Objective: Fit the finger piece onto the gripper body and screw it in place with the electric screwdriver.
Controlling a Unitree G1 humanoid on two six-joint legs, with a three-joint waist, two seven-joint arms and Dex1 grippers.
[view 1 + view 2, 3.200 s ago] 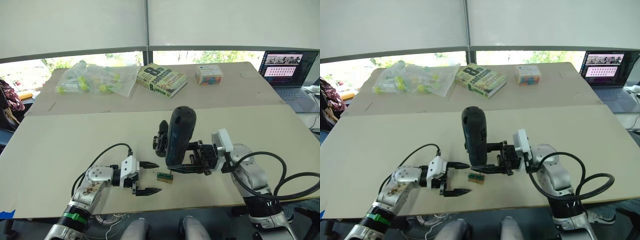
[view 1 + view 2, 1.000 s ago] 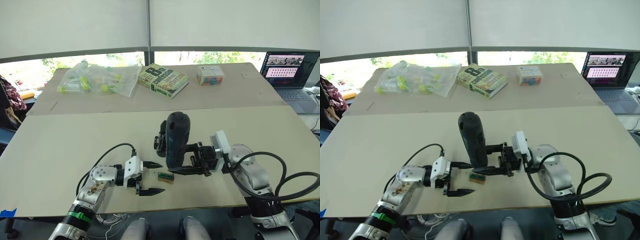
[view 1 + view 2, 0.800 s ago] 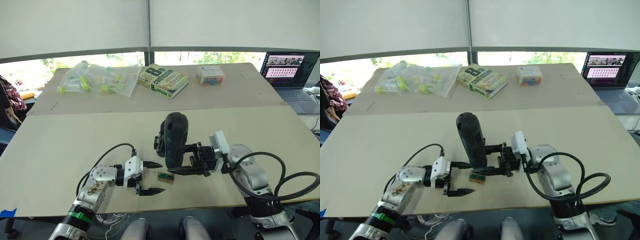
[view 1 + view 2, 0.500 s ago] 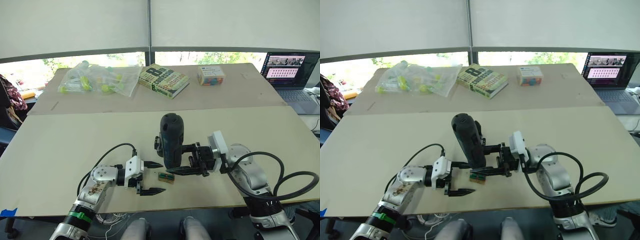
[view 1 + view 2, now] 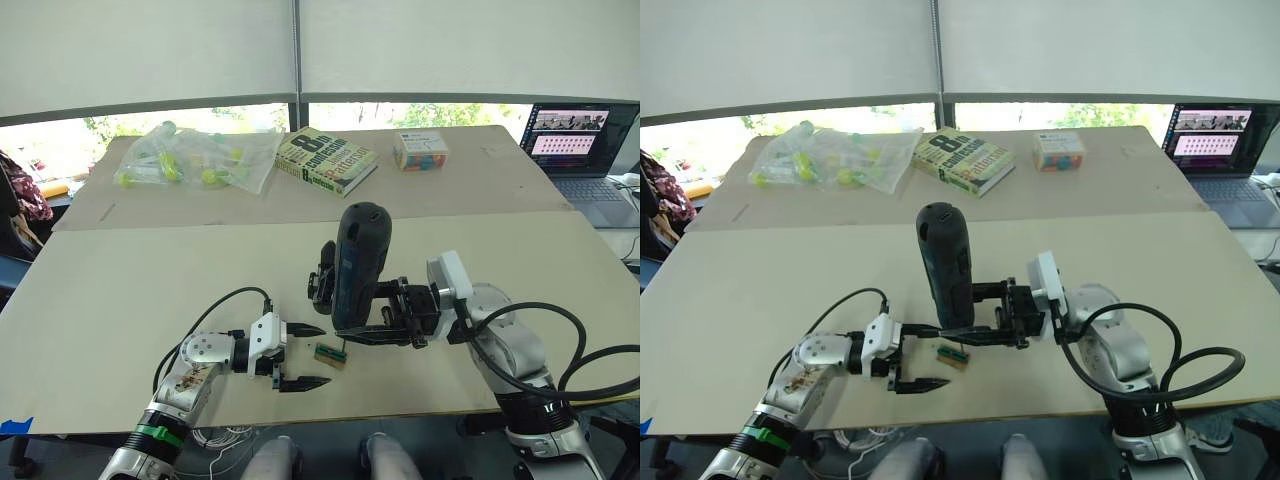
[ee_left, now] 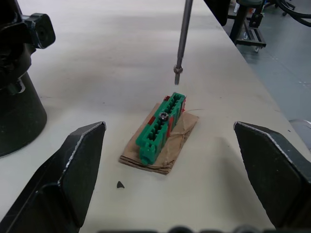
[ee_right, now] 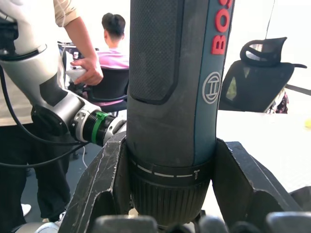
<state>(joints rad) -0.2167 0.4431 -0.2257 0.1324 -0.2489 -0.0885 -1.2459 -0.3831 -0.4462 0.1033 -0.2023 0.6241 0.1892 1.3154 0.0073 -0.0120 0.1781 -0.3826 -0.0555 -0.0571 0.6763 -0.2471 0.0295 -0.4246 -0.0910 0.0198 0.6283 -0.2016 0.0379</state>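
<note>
Electric screwdriver [image 5: 356, 262] stands nearly upright over the near table [image 5: 120, 290], clamped low on its barrel between the two black fingers of the right gripper [image 5: 362, 322]. In the right wrist view those fingers press against both sides of the ribbed collar, with the dark textured grip and a red-lettered blue stripe rising above them. The rounded end points up and the thin metal bit [image 6: 182, 39] points down, its tip hanging just above the far end of a small green block [image 6: 160, 127] without touching it.

That green block lies on a scrap of tan paper on the table, between the two grippers, and a small screw head sits in one of its slots. The left gripper [image 5: 300, 356] rests low at the table's near edge with its fingers spread wide and nothing between them; in the left wrist view the block lies in the gap ahead of the fingertips, apart from both.

The gripper body [image 5: 322, 285] stands on the table just behind the screwdriver, partly hidden by it; its rounded black base shows at the edge of the left wrist view. I cannot pick out the finger piece as a separate part.

Farther back lie a book [image 5: 324, 160], a clear bag of yellow-green items [image 5: 190, 158] and a small box [image 5: 419, 151]; a laptop [image 5: 572, 150] sits at the far right.
</note>
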